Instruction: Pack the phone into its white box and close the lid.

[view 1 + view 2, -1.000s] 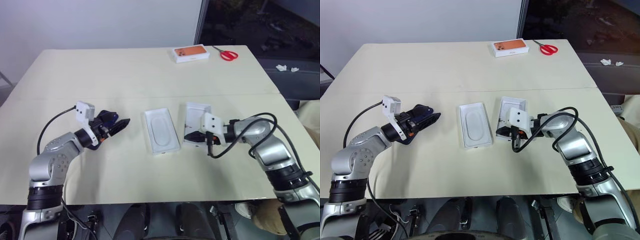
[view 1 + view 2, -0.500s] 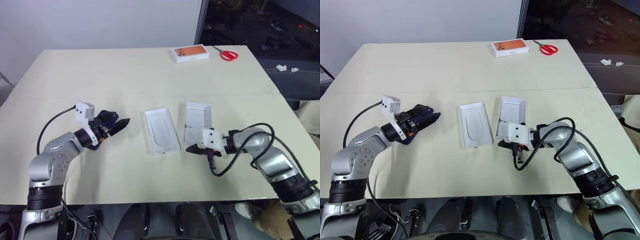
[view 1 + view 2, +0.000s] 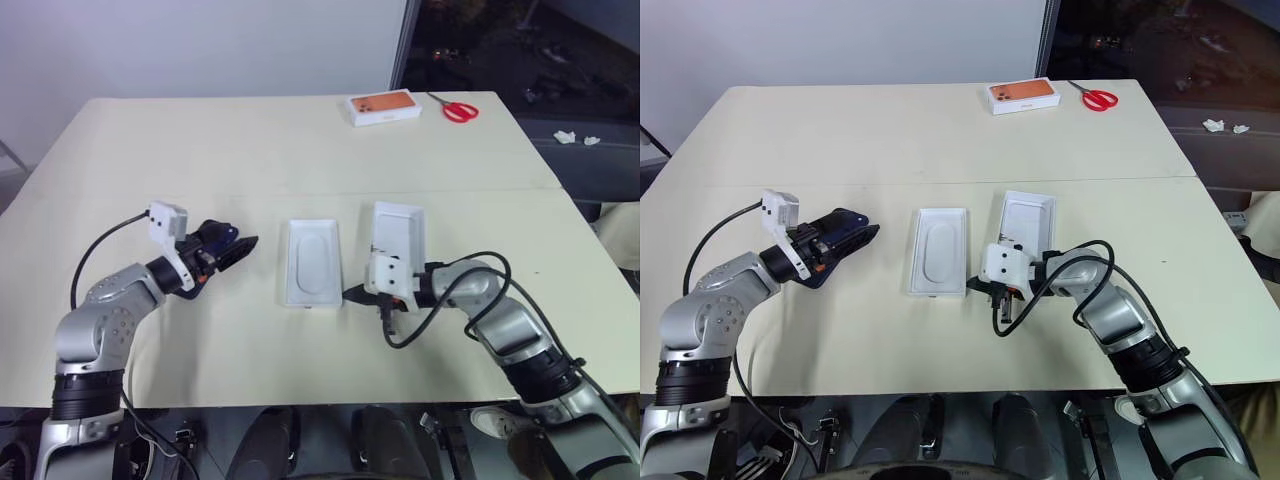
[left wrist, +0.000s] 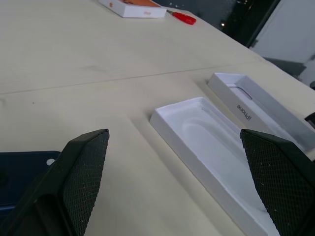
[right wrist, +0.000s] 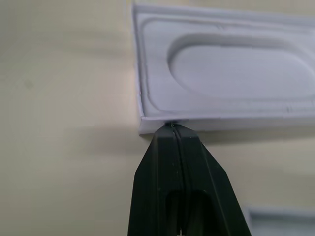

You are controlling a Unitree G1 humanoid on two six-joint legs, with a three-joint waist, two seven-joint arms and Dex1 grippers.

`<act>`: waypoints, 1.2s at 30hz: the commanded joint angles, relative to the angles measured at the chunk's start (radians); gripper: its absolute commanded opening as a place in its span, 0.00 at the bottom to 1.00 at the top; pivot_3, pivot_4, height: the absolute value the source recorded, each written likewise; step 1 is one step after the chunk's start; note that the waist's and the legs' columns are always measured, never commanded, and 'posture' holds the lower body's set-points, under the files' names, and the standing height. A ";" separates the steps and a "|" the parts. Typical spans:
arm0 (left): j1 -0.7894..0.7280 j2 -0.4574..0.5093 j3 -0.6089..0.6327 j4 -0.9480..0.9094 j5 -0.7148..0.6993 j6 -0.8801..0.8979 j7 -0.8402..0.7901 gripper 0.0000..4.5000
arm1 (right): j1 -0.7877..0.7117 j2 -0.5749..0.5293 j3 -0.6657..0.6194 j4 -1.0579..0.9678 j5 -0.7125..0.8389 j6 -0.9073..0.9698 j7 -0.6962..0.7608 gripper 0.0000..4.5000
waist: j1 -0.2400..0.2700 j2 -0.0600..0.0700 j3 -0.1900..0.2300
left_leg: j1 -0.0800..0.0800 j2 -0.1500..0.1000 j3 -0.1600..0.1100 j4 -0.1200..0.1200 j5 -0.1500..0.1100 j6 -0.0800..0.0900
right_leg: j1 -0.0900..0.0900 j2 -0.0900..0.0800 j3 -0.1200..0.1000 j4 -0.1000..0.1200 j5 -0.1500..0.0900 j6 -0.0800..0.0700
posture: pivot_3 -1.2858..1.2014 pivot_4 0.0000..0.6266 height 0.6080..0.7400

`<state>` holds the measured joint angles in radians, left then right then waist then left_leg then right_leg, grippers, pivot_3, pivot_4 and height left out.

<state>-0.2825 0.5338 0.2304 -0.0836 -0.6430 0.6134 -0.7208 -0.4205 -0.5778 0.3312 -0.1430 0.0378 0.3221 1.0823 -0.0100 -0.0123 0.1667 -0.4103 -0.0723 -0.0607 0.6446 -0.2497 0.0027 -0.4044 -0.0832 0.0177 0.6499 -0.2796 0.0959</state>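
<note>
Your right end effector [image 5: 172, 129], fingers pinched together, noses the white box [image 3: 311, 262] corner to square it; left end effector [image 3: 243, 247], wide, hovers above the phone [image 3: 835, 236].

Left claw [image 3: 243, 247] spread wide; right claw [image 3: 350, 296] pinched closed.

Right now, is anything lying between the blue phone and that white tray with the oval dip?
No. In the eye views, only bare table lies between the phone and the white tray.
</note>
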 commanded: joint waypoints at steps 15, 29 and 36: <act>-0.011 0.150 0.114 0.118 -0.031 0.047 -0.065 1.00 | -0.209 0.083 -0.105 -0.002 0.101 0.062 -0.083 0.00 | -0.008 0.000 0.000 | 0.000 0.001 0.000 -0.001 0.000 0.000 | -0.002 0.001 0.000 0.001 0.000 0.000 | 0.52 0.24 1.00; -0.197 0.355 -0.001 0.610 0.108 0.151 -0.247 1.00 | -0.381 0.491 0.165 0.357 -0.142 -0.088 -0.340 0.00 | -0.011 0.000 0.000 | 0.000 -0.001 0.000 -0.002 0.003 -0.005 | -0.008 0.002 -0.001 0.005 0.000 0.000 | 0.52 0.24 1.00; -0.318 0.322 -0.130 0.837 0.216 0.168 -0.349 1.00 | -0.422 0.596 0.233 0.532 -0.239 -0.133 -0.410 0.00 | -0.006 -0.002 -0.001 | 0.000 -0.002 0.000 -0.001 0.005 -0.008 | -0.007 0.003 -0.002 0.005 0.000 0.000 | 0.52 0.24 1.00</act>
<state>-0.5968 0.8655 0.1417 0.7025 -0.4627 0.7599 -1.0449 -0.8179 -0.0091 0.5551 0.3987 -0.1887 0.2102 0.6857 -0.0161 -0.0145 0.1652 -0.4098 -0.0745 -0.0611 0.6434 -0.2447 -0.0056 -0.4116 -0.0807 0.0162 0.6558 -0.2797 0.0958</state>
